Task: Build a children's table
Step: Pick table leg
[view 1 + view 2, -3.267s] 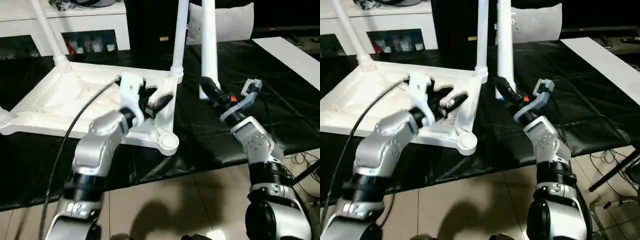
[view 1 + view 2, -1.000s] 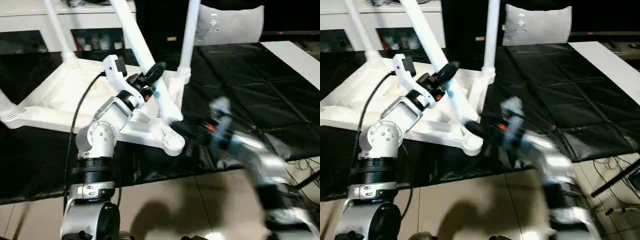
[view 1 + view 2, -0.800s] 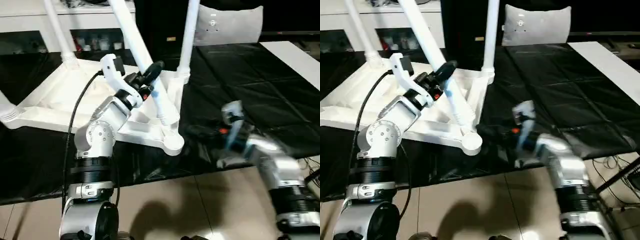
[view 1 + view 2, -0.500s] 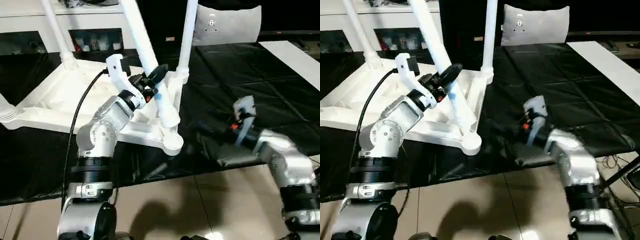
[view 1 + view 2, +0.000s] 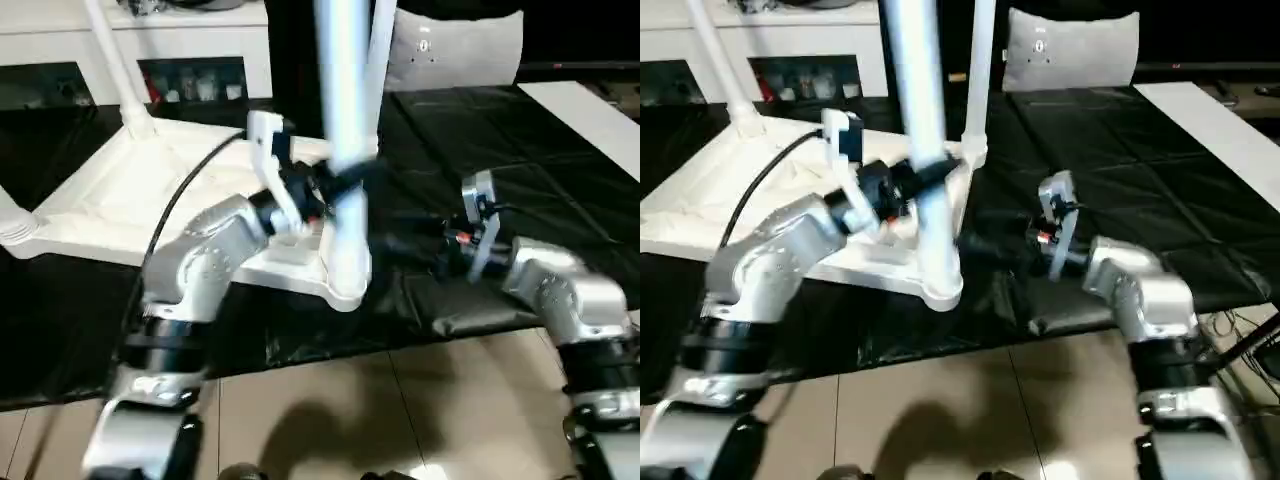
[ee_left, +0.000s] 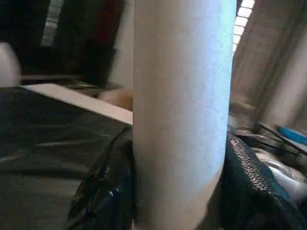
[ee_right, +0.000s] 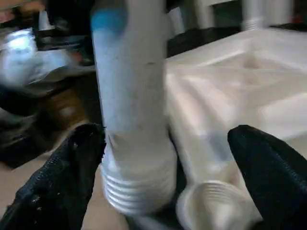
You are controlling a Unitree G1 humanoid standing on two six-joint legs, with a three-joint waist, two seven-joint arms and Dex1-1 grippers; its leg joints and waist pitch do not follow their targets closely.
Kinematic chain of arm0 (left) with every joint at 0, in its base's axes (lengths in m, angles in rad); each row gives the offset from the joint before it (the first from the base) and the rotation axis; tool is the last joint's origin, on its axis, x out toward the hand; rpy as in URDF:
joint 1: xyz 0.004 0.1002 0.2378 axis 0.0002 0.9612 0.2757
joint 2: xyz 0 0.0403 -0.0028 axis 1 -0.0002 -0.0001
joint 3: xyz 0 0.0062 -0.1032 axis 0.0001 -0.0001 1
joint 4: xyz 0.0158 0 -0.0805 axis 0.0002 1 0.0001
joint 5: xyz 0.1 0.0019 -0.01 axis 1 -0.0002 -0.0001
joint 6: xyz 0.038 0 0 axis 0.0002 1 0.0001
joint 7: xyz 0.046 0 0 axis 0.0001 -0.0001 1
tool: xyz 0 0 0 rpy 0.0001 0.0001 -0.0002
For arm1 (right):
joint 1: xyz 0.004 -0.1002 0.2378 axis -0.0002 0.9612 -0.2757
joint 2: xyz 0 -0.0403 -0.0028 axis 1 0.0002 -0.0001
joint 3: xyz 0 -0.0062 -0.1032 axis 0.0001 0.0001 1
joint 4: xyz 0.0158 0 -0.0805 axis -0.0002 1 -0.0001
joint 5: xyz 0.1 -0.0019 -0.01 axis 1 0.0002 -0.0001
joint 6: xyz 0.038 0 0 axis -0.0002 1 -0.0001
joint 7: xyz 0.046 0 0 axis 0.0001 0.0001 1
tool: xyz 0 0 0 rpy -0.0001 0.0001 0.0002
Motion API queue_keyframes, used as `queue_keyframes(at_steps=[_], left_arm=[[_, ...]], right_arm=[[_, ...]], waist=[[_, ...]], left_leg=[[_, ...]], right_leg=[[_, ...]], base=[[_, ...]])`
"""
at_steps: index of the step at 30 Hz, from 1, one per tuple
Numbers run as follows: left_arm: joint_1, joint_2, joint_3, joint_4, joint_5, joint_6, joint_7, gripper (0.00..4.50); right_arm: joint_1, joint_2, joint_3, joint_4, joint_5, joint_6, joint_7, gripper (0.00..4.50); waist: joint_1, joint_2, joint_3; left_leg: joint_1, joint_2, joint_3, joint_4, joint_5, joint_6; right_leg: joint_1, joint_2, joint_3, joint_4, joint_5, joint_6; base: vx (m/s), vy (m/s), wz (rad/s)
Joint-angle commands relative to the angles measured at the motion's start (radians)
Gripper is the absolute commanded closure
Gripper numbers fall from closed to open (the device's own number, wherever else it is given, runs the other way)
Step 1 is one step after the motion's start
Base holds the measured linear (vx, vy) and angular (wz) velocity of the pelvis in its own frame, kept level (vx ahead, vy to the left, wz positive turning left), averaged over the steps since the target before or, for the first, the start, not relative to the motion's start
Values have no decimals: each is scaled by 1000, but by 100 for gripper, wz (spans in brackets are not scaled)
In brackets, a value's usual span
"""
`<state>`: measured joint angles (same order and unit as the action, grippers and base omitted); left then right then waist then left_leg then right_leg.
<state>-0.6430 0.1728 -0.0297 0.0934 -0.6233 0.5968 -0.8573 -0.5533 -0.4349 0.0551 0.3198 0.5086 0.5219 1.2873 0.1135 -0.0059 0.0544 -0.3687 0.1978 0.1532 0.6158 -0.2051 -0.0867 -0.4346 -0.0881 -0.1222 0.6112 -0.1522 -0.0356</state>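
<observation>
Fourth leg (image 5: 345, 150): near-upright at frame centre, clenched by left end effector (image 5: 335, 185), threaded foot just above corner socket (image 5: 343, 290); right end effector (image 7: 168, 158) released, flanking it.

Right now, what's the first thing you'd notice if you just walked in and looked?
The tall white leg standing almost straight up in the middle, gripped by the left gripper right over the near corner socket of the upside-down white top. In the right wrist view its ribbed end hangs beside the socket, not in it. Next, the right gripper, open beside the leg's bottom end.
</observation>
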Motion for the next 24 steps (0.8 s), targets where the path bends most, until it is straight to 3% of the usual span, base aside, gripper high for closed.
queue_keyframes(at_steps=[1, 8, 17, 19, 24], left_arm=[[-18, 9, -23, -30, -20, 16, -52, 260], [-22, 14, -52, -46, -33, 20, -113, 260], [-16, 11, -56, -39, -17, 9, -123, 260], [-18, 10, -55, -32, -8, 2, -115, 260], [-18, 3, -53, -18, 3, -11, -93, 260]], right_arm=[[-28, -9, 27, -20, 15, 26, 52, 38], [-50, -3, 57, -21, 25, 56, 103, 108], [-41, 6, 71, -36, 44, 94, 132, 170], [-37, 5, 72, -40, 45, 97, 133, 203], [-19, 5, 70, -62, 52, 114, 131, 238]], waist=[[3, -16, -79], [3, -16, -77], [4, -15, -80], [3, -16, -80], [3, -15, -80]], left_leg=[[-8, 22, 8, -58, -42, 103], [-8, 21, 8, -59, -60, 74], [-8, 22, 8, -58, -40, 78], [-7, 21, 8, -59, -45, 75], [-8, 20, 8, -58, -43, 71]], right_leg=[[88, -54, 51, -72, -274, -143], [87, -53, 51, -77, -317, -118], [88, -52, 52, -73, -275, -130], [88, -52, 52, -74, -285, -126], [88, -51, 52, -76, -295, -114]], base=[[0, 0, 0], [0, 0, 0], [0, 0, 0], [0, 0, 0], [0, 0, 0]])
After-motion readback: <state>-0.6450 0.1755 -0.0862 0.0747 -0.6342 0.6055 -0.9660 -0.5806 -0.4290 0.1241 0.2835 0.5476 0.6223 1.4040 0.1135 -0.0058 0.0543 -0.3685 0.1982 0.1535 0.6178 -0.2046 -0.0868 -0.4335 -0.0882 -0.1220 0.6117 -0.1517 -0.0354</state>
